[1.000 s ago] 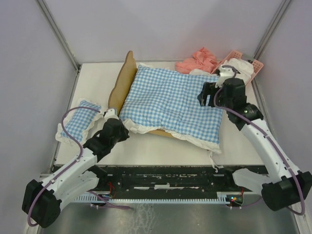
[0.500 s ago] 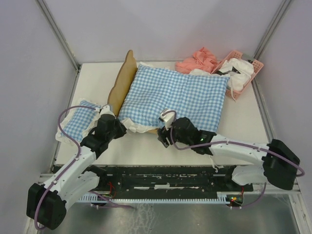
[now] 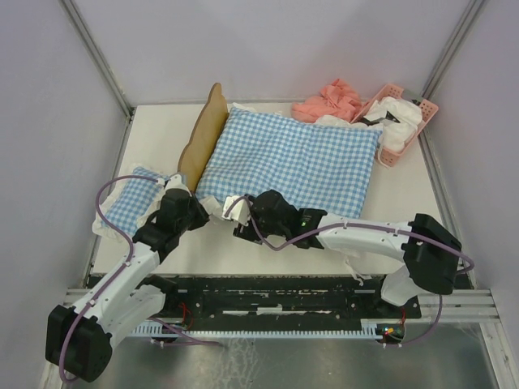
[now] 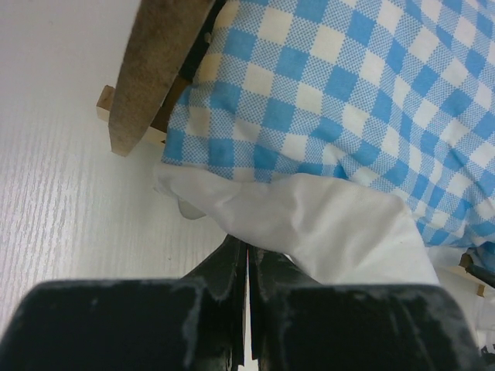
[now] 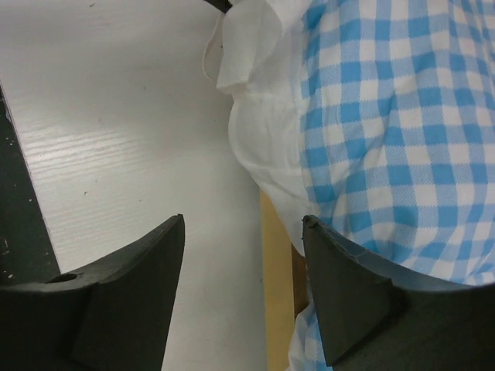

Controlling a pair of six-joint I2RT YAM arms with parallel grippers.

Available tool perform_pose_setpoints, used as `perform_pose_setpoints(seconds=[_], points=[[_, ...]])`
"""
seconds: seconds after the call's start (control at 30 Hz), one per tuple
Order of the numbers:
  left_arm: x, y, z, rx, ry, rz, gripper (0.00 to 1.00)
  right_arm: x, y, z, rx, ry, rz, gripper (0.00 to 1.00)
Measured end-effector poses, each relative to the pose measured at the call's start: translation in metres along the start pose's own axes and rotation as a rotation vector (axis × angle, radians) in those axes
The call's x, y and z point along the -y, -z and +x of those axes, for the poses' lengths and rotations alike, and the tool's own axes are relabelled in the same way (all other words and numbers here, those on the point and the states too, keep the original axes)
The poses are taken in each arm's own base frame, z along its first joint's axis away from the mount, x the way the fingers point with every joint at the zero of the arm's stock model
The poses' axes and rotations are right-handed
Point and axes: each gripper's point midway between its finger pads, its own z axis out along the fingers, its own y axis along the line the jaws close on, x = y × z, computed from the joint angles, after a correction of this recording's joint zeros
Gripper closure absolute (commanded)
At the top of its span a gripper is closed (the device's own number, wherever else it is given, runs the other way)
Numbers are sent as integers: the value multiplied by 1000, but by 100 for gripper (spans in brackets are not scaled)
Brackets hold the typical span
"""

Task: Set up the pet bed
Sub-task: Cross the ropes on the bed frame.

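1. Bed [image 3: 203, 139] at mid tabletop [image 3: 158, 130], wavy headboard at its left end. The rest of the frame is nearly all hidden under the cushion [image 3: 296, 162].
2. Cushion is blue-and-white check with a white frill. It lies across the bed, the frill spilling over the near edge onto the tabletop.
3. Right wrist view shows a strip of light wood rail under the cushion's near edge. The grey base cannot be seen.
4. Left claw [image 4: 247, 246] is at the cushion's near-left corner, just near of the headboard's foot. Its jaws are closed, pinching the frill at the tips.
5. Right claw [image 5: 244, 224] is low at the cushion's near edge, just right of the left claw. Its jaws are wide open and hold nothing; frill and rail show between them. Whether either finger touches the cloth cannot be told.
6. Right arm reaches in from the right, stretched low along the near side of the bed.
7. Small checked pillow [image 3: 130, 203] lies at the left of the tabletop, beside the left arm and apart from the bed.
8. Pink basket [image 3: 428, 109] is at the far right with white cloth in it. Pink cloth [image 3: 328, 101] is heaped just left of it, by the cushion's far-right corner.
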Motion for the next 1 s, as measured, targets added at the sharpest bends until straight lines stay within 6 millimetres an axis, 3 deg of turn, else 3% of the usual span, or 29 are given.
perform_pose_setpoints(seconds=[0.13,0.3,0.4,0.53,0.67,0.83,1.0], points=[[0,0,0,1,0,0,97,3,-6,-3,-19,54,-4,37],[0,0,0,1,2,0,97,8,-20,22,-109,101,35,38],[-2,-2,2,1,8,-4,97,13,-25,27,-129,113,59,43],[-8,-6,9,-17,9,-21,97,20,-31,35,-164,116,79,64],[-12,-8,14,-22,14,-31,96,29,-31,32,-171,108,87,97],[-17,-11,20,-26,26,-46,86,31,-29,31,-176,68,43,98],[-21,-10,14,0,28,-64,66,33,-21,36,-184,-17,0,98]])
